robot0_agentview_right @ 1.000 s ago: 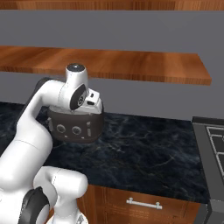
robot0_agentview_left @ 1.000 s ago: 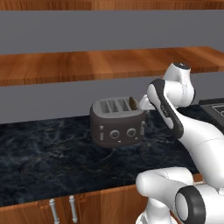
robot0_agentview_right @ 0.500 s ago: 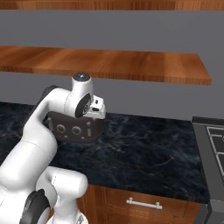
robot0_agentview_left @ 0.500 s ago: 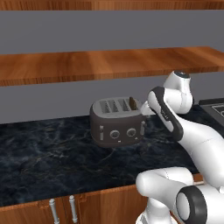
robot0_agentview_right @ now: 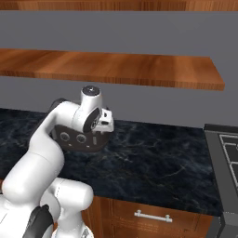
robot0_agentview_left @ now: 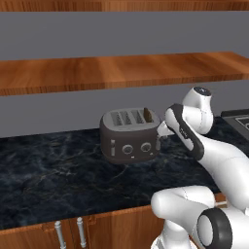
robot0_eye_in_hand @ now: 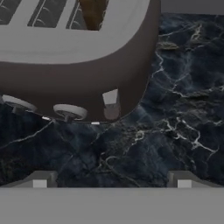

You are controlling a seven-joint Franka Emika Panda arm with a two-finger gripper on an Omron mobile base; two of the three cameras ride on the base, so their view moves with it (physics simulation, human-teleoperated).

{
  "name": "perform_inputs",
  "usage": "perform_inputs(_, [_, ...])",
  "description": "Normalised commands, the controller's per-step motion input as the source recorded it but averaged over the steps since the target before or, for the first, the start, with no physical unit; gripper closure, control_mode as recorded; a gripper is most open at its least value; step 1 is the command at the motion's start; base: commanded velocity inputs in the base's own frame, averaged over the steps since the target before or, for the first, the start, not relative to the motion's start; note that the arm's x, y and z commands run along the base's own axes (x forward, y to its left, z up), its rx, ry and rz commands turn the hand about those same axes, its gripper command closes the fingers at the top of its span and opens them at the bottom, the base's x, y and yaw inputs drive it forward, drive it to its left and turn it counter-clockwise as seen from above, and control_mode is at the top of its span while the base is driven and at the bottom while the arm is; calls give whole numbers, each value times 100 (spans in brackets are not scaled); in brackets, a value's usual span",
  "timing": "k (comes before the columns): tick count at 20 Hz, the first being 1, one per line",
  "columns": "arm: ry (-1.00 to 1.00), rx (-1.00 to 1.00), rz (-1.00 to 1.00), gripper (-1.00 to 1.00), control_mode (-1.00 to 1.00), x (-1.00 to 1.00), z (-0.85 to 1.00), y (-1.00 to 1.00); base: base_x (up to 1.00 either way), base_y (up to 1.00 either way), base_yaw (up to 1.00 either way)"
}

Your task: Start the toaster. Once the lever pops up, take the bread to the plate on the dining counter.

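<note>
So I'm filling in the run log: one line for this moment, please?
gripper: open, above toaster's right front corner | lever: untouched | bread: in rightmost slot | counter: black marble

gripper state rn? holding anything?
Gripper: open, empty, hovering above the counter just off the toaster, near its right lever; bread in the slot.

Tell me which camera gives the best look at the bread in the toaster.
The hand view: the bread stands as a brown slice in the rightmost slot of the toaster, seen close from above. The left base view shows the slots from afar, the bread a small dark sliver. In the right base view the arm covers the toaster's top.
</note>
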Motion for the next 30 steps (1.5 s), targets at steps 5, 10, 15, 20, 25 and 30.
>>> perform_inputs(5, [0, -8, 12, -100, -100, 0, -30, 7, 0, 0, 0])
perform_inputs(10, [-2, -10, 13, -100, -100, 5, -23, 21, 0, 0, 0])
perform_inputs(15, [-6, -2, 14, -100, -100, 15, -7, 13, 0, 0, 0])
perform_inputs(20, [-6, 0, 13, -100, -100, 17, -2, 2, 0, 0, 0])
perform_inputs(25, [0, 1, 11, -100, -100, 15, -3, 0, 0, 0, 0])
perform_inputs(30, [0, 2, 5, -100, -100, 21, -5, 0, 0, 0, 0])
